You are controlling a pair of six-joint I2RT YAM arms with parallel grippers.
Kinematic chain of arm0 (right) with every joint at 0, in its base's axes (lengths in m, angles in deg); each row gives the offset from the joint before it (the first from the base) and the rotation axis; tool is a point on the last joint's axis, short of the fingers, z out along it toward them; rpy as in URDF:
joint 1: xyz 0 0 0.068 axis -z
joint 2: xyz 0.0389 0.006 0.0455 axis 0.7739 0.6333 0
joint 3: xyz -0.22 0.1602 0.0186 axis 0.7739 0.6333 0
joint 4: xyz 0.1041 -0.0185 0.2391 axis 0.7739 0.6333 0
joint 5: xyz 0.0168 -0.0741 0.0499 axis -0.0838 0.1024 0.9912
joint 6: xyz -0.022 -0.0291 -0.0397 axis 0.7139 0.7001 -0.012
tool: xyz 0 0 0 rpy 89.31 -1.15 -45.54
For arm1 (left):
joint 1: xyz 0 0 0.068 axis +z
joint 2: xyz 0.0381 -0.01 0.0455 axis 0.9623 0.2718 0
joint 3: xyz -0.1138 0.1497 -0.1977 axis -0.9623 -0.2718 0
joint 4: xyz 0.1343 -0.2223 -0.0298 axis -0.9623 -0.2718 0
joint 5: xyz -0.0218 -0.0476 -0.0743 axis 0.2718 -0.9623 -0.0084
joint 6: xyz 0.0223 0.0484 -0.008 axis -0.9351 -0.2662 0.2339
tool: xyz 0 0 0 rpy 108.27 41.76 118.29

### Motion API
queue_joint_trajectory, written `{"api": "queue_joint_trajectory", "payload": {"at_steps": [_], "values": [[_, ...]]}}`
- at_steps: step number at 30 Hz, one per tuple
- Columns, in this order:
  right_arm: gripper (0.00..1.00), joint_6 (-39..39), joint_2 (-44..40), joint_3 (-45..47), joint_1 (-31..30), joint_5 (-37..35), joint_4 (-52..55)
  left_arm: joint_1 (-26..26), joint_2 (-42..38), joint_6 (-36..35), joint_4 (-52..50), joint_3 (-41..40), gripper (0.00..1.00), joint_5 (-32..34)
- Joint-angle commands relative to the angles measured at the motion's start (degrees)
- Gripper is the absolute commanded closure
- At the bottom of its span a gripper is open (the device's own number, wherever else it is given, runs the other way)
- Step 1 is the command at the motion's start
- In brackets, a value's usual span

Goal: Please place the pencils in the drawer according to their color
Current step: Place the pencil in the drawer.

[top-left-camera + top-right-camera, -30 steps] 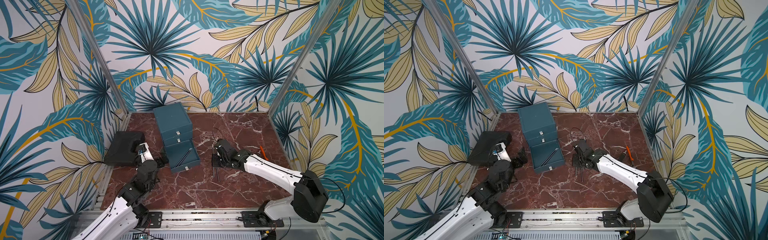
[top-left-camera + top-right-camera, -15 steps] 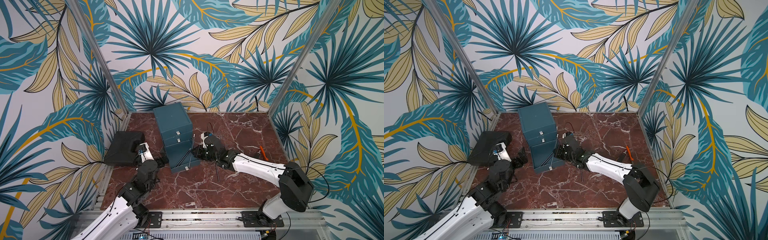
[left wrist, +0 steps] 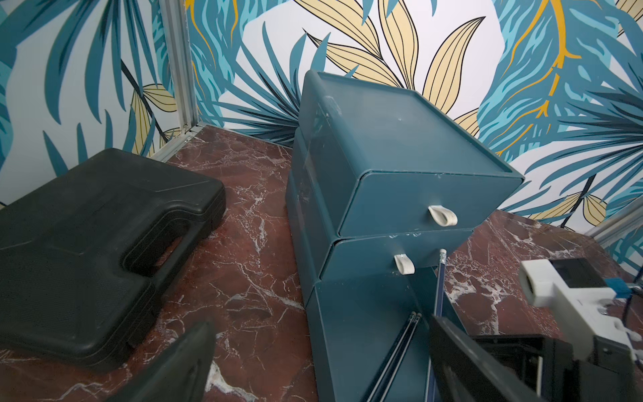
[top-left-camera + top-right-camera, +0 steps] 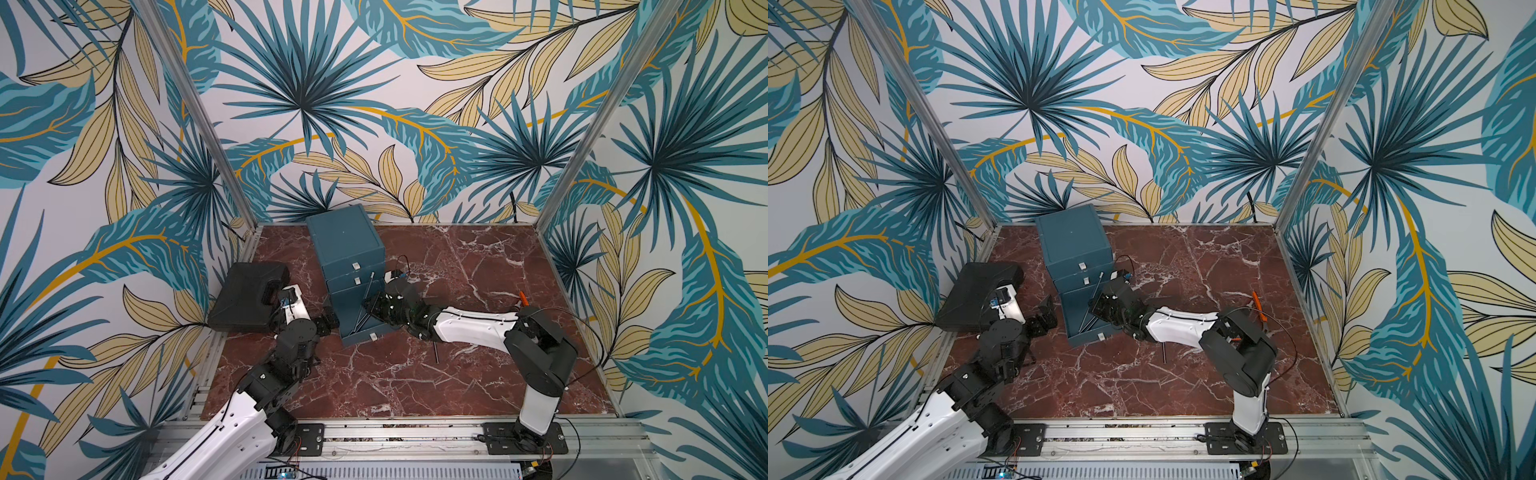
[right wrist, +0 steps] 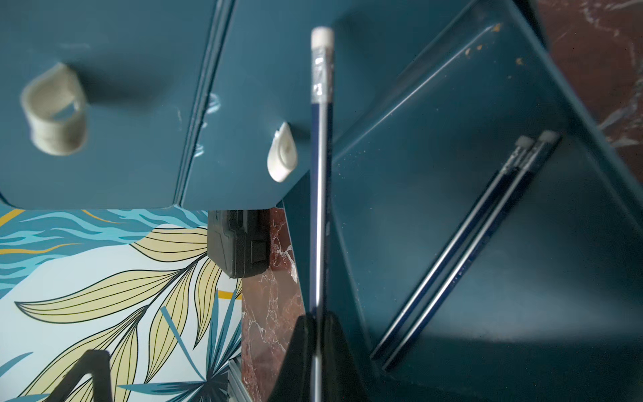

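Pencil (image 5: 320, 174) pinched in right hand (image 5: 316, 336), bottom drawer (image 5: 556, 278) open

Even, soft light fills both top views, with shadows faint on the table (image 4: 395, 374). In the right wrist view the near pull tab (image 5: 54, 109) is blurred, and a pale glare pools on the drawer (image 5: 522, 330) floor.

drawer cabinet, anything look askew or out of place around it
The drawer cabinet stands at an angle to the table's back edge, bottom drawer pulled out. A loose pencil lies on the table by the right arm, outside any drawer. Nothing looks spilled or broken.
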State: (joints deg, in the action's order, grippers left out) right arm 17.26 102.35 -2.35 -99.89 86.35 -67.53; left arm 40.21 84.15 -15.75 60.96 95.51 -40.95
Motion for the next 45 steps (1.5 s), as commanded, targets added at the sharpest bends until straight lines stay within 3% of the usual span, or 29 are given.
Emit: {"api": "queue_joint_trajectory", "payload": {"at_steps": [1,12,27,45], "values": [[1.00,-1.78,1.03,-0.89,-0.46,-2.01,-2.94,0.36,0.02,-0.92,-0.61,-0.37,0.00,-0.89],[0.99,-1.70,4.56,-2.93,-0.83,-2.95,-2.02,0.35,0.62,-0.94,-0.18,-0.55,0.00,-1.72],[0.75,-0.65,6.44,-5.00,-0.90,-1.55,0.31,0.36,0.98,-0.74,-0.60,-0.46,0.00,-1.69],[0.71,6.17,-0.12,-4.16,-0.93,-3.71,8.89,0.36,0.82,-0.94,-1.49,-0.20,0.00,-1.44]]}}
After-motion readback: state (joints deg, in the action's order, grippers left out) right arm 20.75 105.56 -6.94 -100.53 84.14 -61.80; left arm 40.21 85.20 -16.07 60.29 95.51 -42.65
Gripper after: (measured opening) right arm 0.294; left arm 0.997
